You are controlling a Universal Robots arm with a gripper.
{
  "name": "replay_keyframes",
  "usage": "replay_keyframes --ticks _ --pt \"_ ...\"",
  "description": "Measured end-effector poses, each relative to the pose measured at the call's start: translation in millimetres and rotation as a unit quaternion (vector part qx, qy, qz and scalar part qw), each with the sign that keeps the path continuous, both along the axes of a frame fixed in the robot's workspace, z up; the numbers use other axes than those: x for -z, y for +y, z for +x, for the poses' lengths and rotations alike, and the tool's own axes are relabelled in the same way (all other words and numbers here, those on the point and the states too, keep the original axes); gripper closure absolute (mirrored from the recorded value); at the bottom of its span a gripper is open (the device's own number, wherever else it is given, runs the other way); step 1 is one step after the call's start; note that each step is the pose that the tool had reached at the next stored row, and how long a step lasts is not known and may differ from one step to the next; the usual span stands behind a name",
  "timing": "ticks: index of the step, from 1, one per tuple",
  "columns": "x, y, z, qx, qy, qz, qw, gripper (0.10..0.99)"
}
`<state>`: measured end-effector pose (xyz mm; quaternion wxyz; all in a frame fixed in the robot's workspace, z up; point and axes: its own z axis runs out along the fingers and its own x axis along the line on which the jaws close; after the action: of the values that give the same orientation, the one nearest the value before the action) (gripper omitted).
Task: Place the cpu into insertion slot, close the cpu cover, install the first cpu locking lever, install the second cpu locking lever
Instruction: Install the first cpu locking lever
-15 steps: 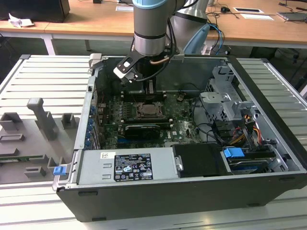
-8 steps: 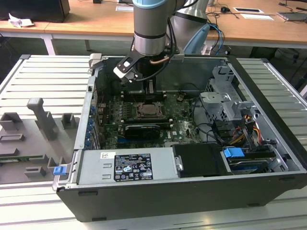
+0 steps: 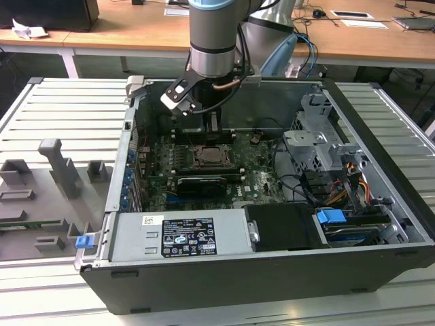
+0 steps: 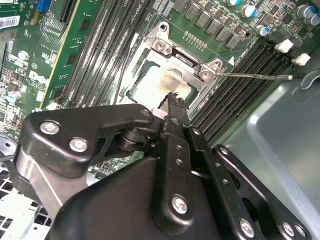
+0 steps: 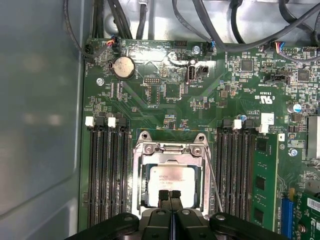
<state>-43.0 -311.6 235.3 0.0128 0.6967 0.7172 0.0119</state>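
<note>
The gripper [image 5: 170,196], fingers together, hangs over the seated cpu [image 5: 172,179], which looks light, stiff and fragile, best held by its edges.

A robotics lab or electronics workshop. An open computer case [image 3: 272,288] lies on a ribbed metal worktop [image 3: 61,112], its green circuit board [image 5: 165,95] and cpu [image 5: 172,177] exposed. A robot arm [image 3: 216,41] reaches down into the case. Grey holders [image 3: 61,173] (blocky, moulded shapes) sit beside the case on the exterior view's left. Behind it stand wooden worktops [image 3: 136,34] carrying loose papers [image 3: 363,22].
</note>
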Motion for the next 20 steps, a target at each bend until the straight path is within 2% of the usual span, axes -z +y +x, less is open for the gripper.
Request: replay_keyframes --ticks 8,15,16,18,20 --pt "-6.9 0.0 0.0 0.000 0.0000 0.0000 1.0000 0.980" --pt "-15.8 0.0 0.0 0.000 0.0000 0.0000 1.0000 0.980" --pt "-18.0 0.0 0.0 0.000 0.0000 0.0000 1.0000 0.980" --pt "-27.2 0.0 0.0 0.000 0.0000 0.0000 1.0000 0.980" --pt "-30.9 0.0 0.0 0.000 0.0000 0.0000 1.0000 0.980"
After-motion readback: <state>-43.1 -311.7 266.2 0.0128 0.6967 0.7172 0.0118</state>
